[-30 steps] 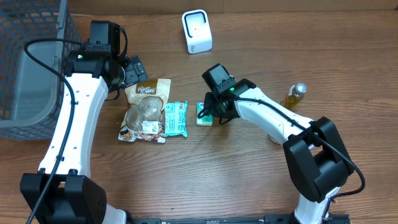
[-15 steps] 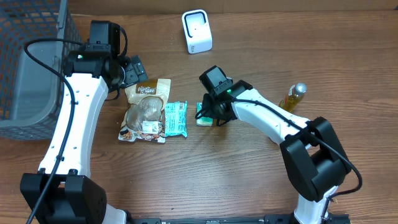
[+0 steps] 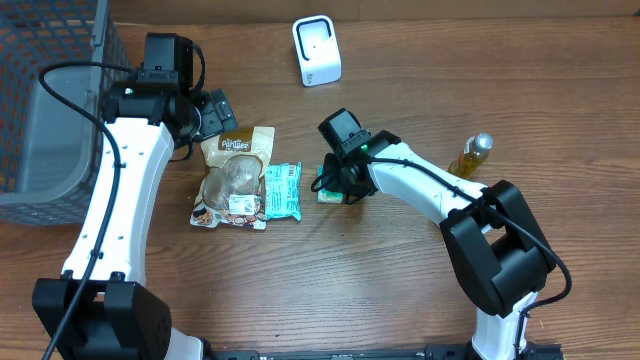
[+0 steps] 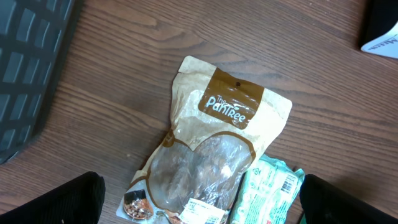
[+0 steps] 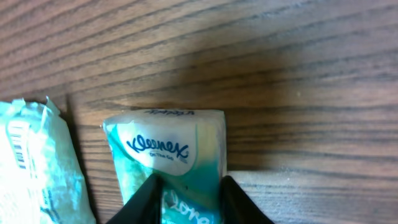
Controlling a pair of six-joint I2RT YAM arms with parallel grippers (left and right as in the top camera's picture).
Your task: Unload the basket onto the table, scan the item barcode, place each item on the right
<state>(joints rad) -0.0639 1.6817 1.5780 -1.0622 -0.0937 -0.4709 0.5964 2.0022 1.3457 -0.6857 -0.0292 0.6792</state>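
Note:
A teal and white Kleenex tissue pack [image 3: 327, 186] [image 5: 166, 148] lies flat on the wooden table. My right gripper [image 3: 336, 178] [image 5: 189, 200] is down over it, one black finger over its top and the other at its right edge. Its barcode does not show. The white scanner [image 3: 316, 50] stands upright at the back centre. My left gripper [image 3: 214, 111] [image 4: 199, 202] hovers open over a brown Pantree snack pouch [image 3: 233, 175] [image 4: 211, 149], touching nothing.
A mint-green wrapped packet [image 3: 282, 190] [image 4: 268, 191] [image 5: 31, 165] lies between the pouch and the tissue pack, its barcode facing up. A grey mesh basket [image 3: 45, 95] [image 4: 28, 68] fills the far left. A small oil bottle [image 3: 472, 153] stands at the right.
The right gripper's jaws have narrowed over the tissue pack, and that arm has edged slightly left. The left arm has not moved.

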